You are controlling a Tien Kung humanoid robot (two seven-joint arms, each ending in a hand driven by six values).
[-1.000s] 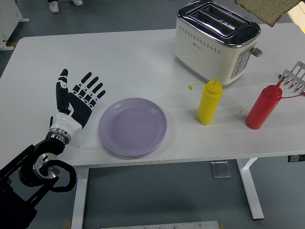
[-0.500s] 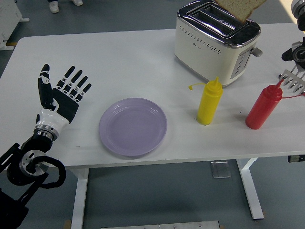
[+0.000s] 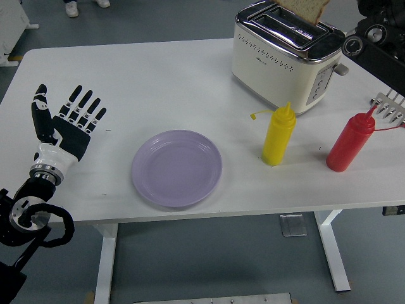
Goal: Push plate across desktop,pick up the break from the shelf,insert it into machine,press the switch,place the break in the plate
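Left hand (image 3: 62,125) is spread open above the table (image 3: 158,82). Bread (image 3: 305,9) hangs above the toaster (image 3: 285,57); right hand's state is unclear

My lilac plate (image 3: 176,167) lies flat and empty on the desk, low and centre in the frame. At upper right stands the cream toaster (image 3: 286,54), chrome on top. A slice of bread (image 3: 304,9) hangs tilted above its slots.

Lilac plate (image 3: 176,168), cream toaster (image 3: 286,58), yellow and red bottles (image 3: 278,135)
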